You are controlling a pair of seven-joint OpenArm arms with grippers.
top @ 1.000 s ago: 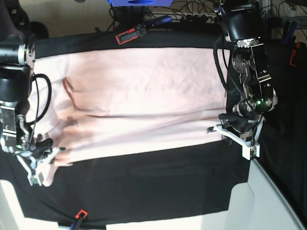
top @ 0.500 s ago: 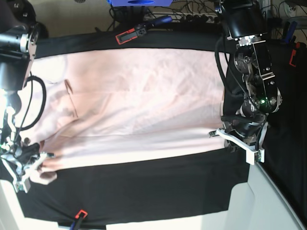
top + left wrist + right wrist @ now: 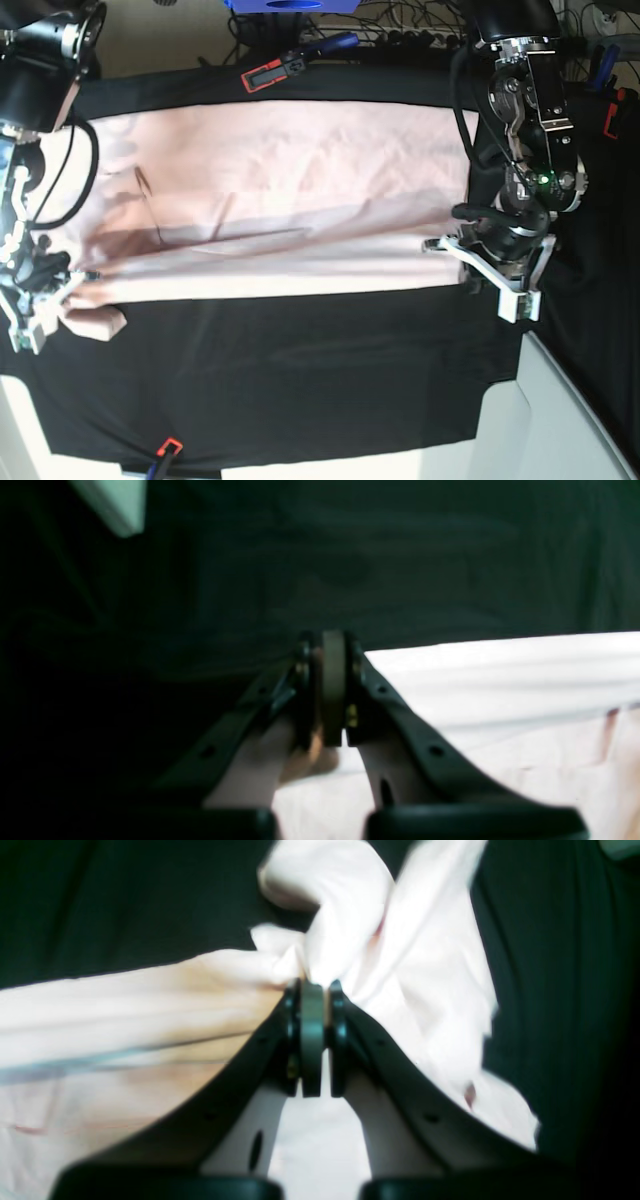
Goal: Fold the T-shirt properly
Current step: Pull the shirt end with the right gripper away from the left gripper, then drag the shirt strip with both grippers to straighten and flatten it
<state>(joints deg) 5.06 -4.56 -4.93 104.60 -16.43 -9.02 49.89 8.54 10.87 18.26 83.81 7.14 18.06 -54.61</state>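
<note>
The pale pink T-shirt (image 3: 290, 190) has its near edge held up by both end effectors, plain side up; one sleeve bunched.

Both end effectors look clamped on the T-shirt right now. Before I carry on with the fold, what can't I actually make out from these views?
- Lettered side of the T-shirt: base view shows only plain pink.
- Left end effector grip: the pads hide the pinched cloth; left wrist view is dark and blurred.
- Right end effector: bunched cloth ahead of it is motion-blurred; which part is unclear.
- Collar: shadowed beside the right arm, base view.
</note>
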